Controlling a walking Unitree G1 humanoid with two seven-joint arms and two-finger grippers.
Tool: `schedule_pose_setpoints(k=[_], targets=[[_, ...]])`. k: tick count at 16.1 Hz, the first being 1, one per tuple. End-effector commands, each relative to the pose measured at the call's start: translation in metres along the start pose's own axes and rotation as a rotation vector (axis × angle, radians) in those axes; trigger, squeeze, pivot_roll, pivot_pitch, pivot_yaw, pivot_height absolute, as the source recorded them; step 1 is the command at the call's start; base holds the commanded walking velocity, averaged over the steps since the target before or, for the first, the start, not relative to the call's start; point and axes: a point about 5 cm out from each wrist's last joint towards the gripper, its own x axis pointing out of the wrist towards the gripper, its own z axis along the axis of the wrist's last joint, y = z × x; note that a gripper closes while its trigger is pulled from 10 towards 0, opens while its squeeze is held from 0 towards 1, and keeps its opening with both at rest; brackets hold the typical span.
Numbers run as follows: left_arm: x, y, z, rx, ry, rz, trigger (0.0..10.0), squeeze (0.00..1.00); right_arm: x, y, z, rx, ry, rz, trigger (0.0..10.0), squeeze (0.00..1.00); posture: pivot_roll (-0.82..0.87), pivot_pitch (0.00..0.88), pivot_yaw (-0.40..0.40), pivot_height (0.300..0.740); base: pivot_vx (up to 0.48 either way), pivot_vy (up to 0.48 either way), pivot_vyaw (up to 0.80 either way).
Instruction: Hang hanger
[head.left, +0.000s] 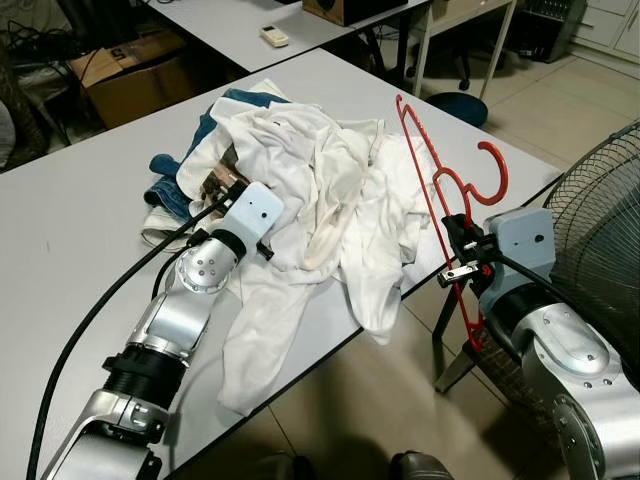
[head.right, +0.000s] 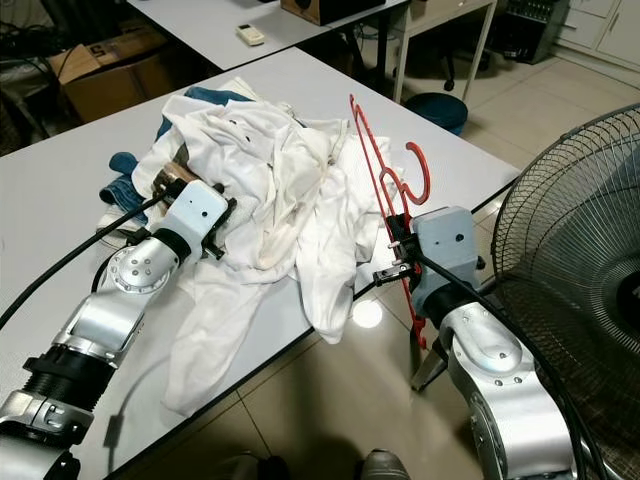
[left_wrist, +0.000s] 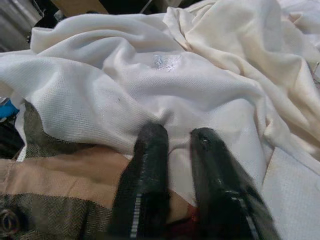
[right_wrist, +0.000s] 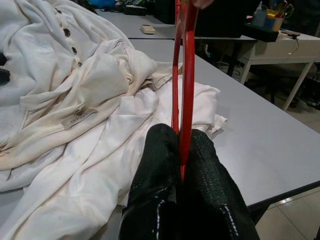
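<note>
A red wire hanger stands nearly upright past the table's right edge, hook pointing right. My right gripper is shut on its lower wires; the right wrist view has the red hanger rising from between the fingers. A heap of white garments lies on the grey table, one piece trailing over the front edge. My left gripper is over the heap's left side. In the left wrist view its fingers are nearly together, over white cloth beside a brown checked fabric.
Blue jeans lie under the heap's left side. A large floor fan stands close to my right arm. A cardboard box sits behind the table. A second table carries a remote. A dark round stool stands beyond.
</note>
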Motion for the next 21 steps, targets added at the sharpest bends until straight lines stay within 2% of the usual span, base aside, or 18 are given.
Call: schedule_pose_setpoints(k=[1,4,9,12,14,15,17,18,19,20,21], targets=[[0.001,0.005,0.001,0.005,0.000,0.022,0.0,0.00,0.000,0.003,0.002,-0.003,-0.013,0.008,10.0,0.00,-0.22,0.074,0.122,0.740,0.000,0.000,0.00],[0.002,0.009,-0.002,-0.002,0.009,0.043,0.0,0.00,0.001,0.003,0.002,-0.003,-0.014,0.004,10.0,0.00,-0.22,0.071,0.122,0.740,0.000,0.000,0.00],[0.001,0.024,-0.004,-0.025,-0.006,0.130,0.0,0.00,0.003,0.003,0.002,-0.005,-0.019,0.007,10.0,0.00,-0.22,0.065,0.113,0.740,0.000,0.000,0.00],[-0.005,0.036,0.010,-0.119,-0.132,0.168,0.0,0.00,0.004,0.004,0.003,-0.004,-0.022,0.009,10.0,0.00,-0.22,0.064,0.108,0.740,0.000,0.000,0.00],[-0.025,0.068,0.028,-0.239,-0.330,0.333,0.0,0.00,0.006,0.003,0.004,-0.004,-0.025,0.016,10.0,0.00,-0.20,0.059,0.095,0.740,0.000,0.000,0.00],[-0.041,0.090,0.035,-0.303,-0.420,0.432,0.0,0.00,0.008,0.003,0.004,-0.003,-0.031,0.024,10.0,0.00,-0.20,0.057,0.091,0.740,0.000,0.000,0.00],[-0.053,0.107,0.043,-0.356,-0.488,0.481,0.0,0.00,0.010,0.003,0.004,-0.001,-0.033,0.030,10.0,0.00,-0.18,0.054,0.080,0.740,0.000,0.000,0.00],[-0.054,0.111,0.047,-0.332,-0.481,0.439,0.0,0.00,0.012,0.004,0.003,0.003,-0.032,0.038,10.0,0.00,-0.17,0.053,0.074,0.740,0.000,0.000,0.00],[-0.051,0.104,0.049,-0.268,-0.453,0.351,0.0,0.00,0.013,0.006,0.003,0.006,-0.033,0.045,10.0,0.00,-0.16,0.054,0.073,0.740,0.000,0.000,0.00],[-0.047,0.090,0.048,-0.195,-0.402,0.240,1.9,0.00,0.015,0.009,0.004,0.010,-0.037,0.056,10.0,0.00,-0.16,0.057,0.074,0.740,0.000,0.000,0.00],[-0.040,0.077,0.044,-0.165,-0.357,0.202,10.0,0.00,0.016,0.012,0.004,0.011,-0.038,0.064,10.0,0.00,-0.17,0.063,0.085,0.740,0.000,0.000,0.00]])
